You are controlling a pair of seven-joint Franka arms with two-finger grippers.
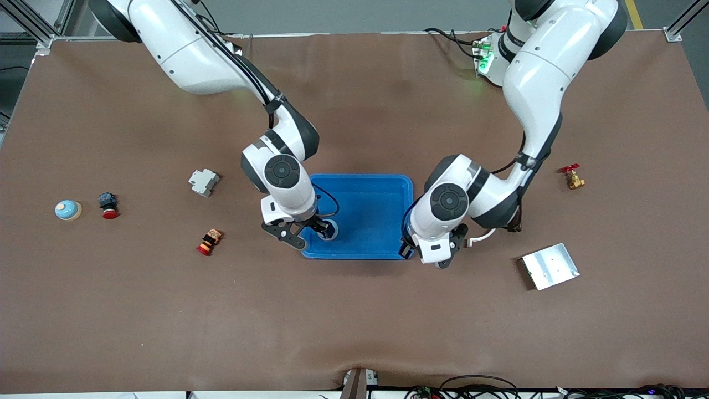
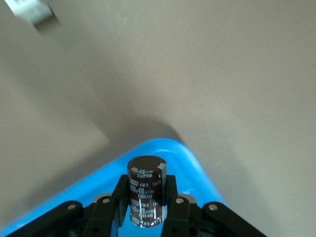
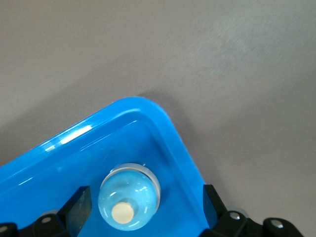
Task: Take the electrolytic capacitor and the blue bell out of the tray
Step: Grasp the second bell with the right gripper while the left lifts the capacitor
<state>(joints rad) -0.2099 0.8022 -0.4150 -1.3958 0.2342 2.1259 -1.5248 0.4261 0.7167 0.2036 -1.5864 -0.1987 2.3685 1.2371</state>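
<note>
Counting first: one blue tray (image 1: 363, 191) mid-desk (image 1: 354, 310), two bells, one capacitor, two red-capped push buttons, one grey breaker block (image 1: 204, 182), one brass valve (image 1: 573, 178), one metal plate (image 1: 550, 266).

Bell one (image 3: 129, 196), light blue with a cream button, sits in the tray's corner nearest the front camera, toward the right arm's end. The right hand (image 1: 306, 231) is over that corner, fingers (image 3: 79, 207) spread wide on either side of the bell, not touching it; not yet gripped.

Bell two (image 1: 68, 210) lies on the desk well away from the tray, at the right arm's end, just beside one push button (image 1: 108, 205). The other push button (image 1: 209, 241) is closer to the tray, nearer the camera.

Capacitor (image 2: 145, 190), dark can with white print, stands upright between the left hand's (image 1: 429, 256) fingers (image 2: 173, 200), clenched on it. That hand is over the tray's other camera-side corner, at the rim.

Valve and plate lie off the tray toward the left arm's end, the plate nearer the camera.
</note>
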